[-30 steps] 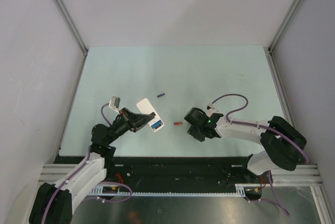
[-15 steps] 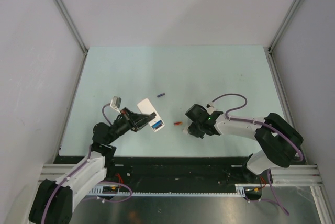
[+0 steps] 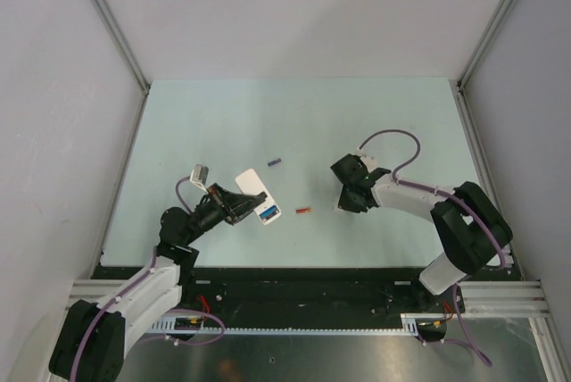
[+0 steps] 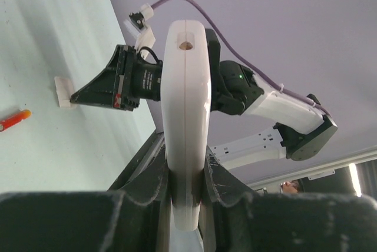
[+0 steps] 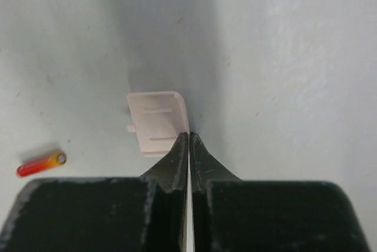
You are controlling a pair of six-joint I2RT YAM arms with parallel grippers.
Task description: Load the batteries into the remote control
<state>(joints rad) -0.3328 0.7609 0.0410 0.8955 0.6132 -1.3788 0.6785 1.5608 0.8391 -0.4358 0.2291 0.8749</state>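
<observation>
since a second ago the right claw (image 5: pixel 188 137) has pulled back from beside the orange-red battery (image 3: pixel 303 211) toward the far right, and its fingers have gone from partly apart to pressed flat together. it grips the cover by its edge: in the right wrist view the closed tips sit at the near edge of the white cover piece (image 5: pixel 158 122). the battery lies where it was.

the left claw (image 4: pixel 187 176) is clamped on the remote control (image 3: pixel 252 191), held edge-on well above the tabletop (image 3: pixel 357 123) at centre-left, white back up. a blue patch shows at the remote's near end; it may be one battery already seated in the open bay, though the overhead view is too small to be sure.

by my judgement the loading is at best half done. the orange-red battery is loose on the tabletop between the two claws, the dark purple battery (image 3: pixel 275 162) lies farther back, just beyond the remote, and the cover is off. at least one cell has yet to be picked up and seated.

the tabletop is a pale mint-green, matte and flat, with no visible clutter beyond these small parts. plain pale grey wall panels (image 3: pixel 294 7) enclose it on three sides, joined by slim metal posts (image 3: pixel 111 20) at the far corners.
</observation>
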